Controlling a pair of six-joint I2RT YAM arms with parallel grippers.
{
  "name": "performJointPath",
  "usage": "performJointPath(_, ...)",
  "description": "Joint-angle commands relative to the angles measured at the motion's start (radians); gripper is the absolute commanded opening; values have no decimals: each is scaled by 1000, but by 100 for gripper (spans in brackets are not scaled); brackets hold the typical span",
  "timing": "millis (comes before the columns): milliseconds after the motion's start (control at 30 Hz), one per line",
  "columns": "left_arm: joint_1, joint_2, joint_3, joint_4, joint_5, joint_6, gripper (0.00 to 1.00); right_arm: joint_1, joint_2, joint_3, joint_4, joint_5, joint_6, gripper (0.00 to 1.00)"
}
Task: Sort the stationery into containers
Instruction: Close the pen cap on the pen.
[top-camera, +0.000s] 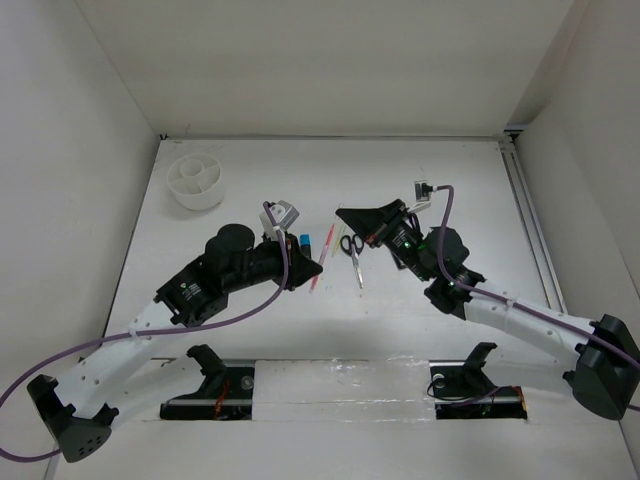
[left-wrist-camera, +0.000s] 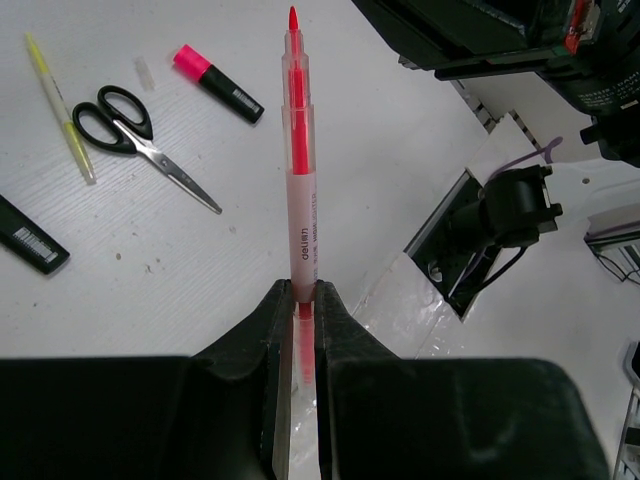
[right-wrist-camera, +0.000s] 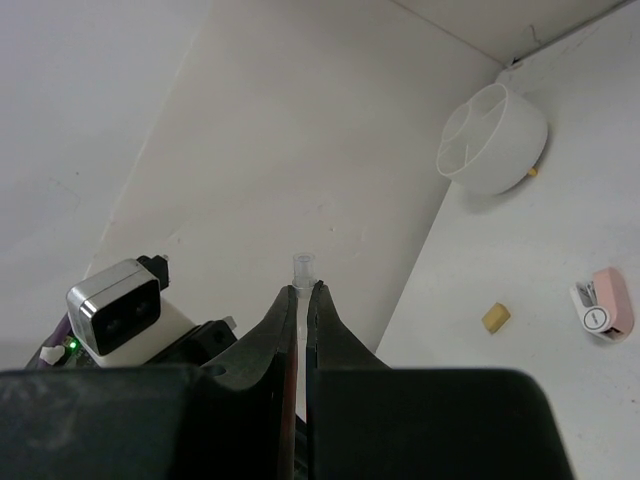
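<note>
My left gripper (left-wrist-camera: 300, 290) is shut on the lower end of the uncapped pink pen (left-wrist-camera: 300, 150), which points away over the table; in the top view the pen (top-camera: 325, 250) shows beside that gripper (top-camera: 310, 268). My right gripper (right-wrist-camera: 303, 288) is shut on a small clear pen cap (right-wrist-camera: 303, 267) and sits raised at mid-table (top-camera: 342, 213). On the table lie black-handled scissors (left-wrist-camera: 130, 130), a pale-yellow stick (left-wrist-camera: 62, 110), a pink-capped marker (left-wrist-camera: 218, 84) and another black marker (left-wrist-camera: 30, 238). The white divided cup (top-camera: 196, 181) stands at the back left.
A tan eraser (right-wrist-camera: 495, 317) and a white-pink piece (right-wrist-camera: 602, 305) lie on the table between the cup (right-wrist-camera: 493, 138) and the arms. White walls enclose the table on three sides. A rail (top-camera: 525, 215) runs along the right edge.
</note>
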Motion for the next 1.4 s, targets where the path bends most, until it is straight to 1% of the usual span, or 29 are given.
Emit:
performJointPath(0,-2,-15,11,27,8,-3,0,9,-1,24,69,-14,-8,0)
performJointPath(433,-2,-15,11,27,8,-3,0,18,18,33,69,-23,-8,0)
performJointPath(700,40,-24,11,27,21,-3,0,36,18,33,58,-23,-17,0)
performJointPath(1367,40,-42,11,36,39,-3,0,84,54,33,49,-5,-46,0)
